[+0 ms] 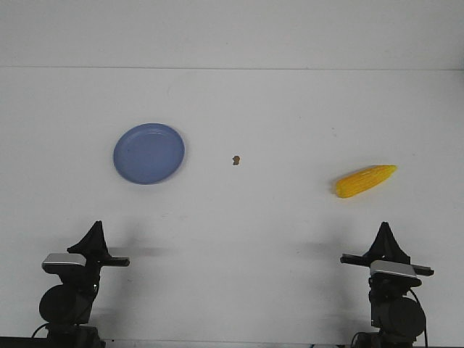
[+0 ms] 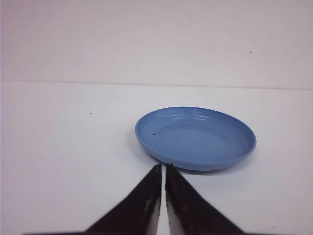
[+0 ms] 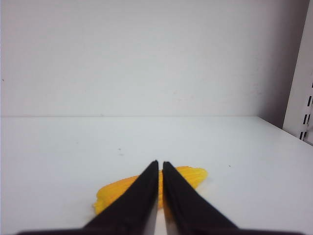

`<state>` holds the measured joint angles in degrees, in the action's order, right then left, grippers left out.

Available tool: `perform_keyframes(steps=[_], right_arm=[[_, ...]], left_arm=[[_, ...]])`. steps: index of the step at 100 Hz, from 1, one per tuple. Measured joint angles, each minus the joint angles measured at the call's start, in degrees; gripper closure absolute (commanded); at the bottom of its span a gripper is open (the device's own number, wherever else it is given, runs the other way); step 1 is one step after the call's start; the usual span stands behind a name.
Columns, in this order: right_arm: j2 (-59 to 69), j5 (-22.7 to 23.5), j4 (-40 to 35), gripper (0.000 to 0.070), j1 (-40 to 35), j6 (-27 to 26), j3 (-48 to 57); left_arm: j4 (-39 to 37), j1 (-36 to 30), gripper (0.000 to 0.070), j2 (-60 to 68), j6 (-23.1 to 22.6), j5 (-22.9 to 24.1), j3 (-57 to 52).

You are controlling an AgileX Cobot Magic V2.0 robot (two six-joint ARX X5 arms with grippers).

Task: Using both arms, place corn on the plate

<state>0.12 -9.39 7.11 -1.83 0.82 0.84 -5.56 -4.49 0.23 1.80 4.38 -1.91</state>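
The yellow-orange corn lies on the white table at the right, its pointed end toward the far right. The periwinkle-blue plate sits at the left with nothing on it. My left gripper is shut and hangs near the front edge, short of the plate; its tips hold nothing. My right gripper is also shut, short of the corn, which shows partly behind its fingers. Neither gripper touches its object.
A tiny brown speck sits on the table between plate and corn. A white back wall rises behind the table. A slotted metal upright stands at the table's right edge in the right wrist view.
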Motion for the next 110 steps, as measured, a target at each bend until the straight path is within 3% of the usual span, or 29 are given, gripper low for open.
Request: perform_keyframes(steps=[36, 46, 72, 110], right_arm=[[0.0, 1.9, -1.7, 0.0677, 0.0, -1.4, 0.9], [0.0, 3.3, -6.4, 0.0677, 0.0, -3.7, 4.3], [6.7, 3.3, -20.7, 0.0677, 0.0, -5.8, 19.4], [29.4, 3.4, -42.7, 0.0677, 0.0, -6.2, 42.5]], left_arm=[[3.0, 0.0, 0.0687, 0.6, 0.5, 0.0, -2.9], [5.9, 0.0, 0.0687, 2.5, 1.4, 0.0, -8.0], [13.0, 0.0, 0.0687, 16.3, 8.8, 0.0, -22.7], [29.3, 0.0, 0.0687, 42.0, 5.6, 0.0, -50.2]])
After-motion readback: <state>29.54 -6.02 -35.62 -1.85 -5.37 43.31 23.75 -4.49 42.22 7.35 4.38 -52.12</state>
